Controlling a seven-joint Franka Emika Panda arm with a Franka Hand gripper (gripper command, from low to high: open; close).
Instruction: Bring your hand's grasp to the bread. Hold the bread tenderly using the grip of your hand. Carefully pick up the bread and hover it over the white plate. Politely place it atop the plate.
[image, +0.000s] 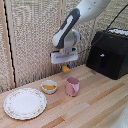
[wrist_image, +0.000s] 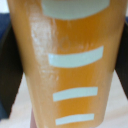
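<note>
My white boxy gripper (image: 65, 67) hangs in the air above the wooden table, behind the bowl and the cup. It is shut on the bread (image: 66, 70), a small orange-yellow chunk that pokes out below the blue fingertips. In the wrist view the bread (wrist_image: 70, 65) fills nearly the whole picture, glossy orange with pale stripes, between the dark fingers at the left and right edges. The white plate (image: 25, 103), large and flat with a brownish patterned rim, lies bare at the exterior view's front left, well below the gripper and further to that view's left.
A small white bowl (image: 49, 86) with yellow-orange food stands right of the plate. A pink cup (image: 73, 86) stands beside it. A black appliance (image: 107, 52) sits at the back right. A woven screen closes the back.
</note>
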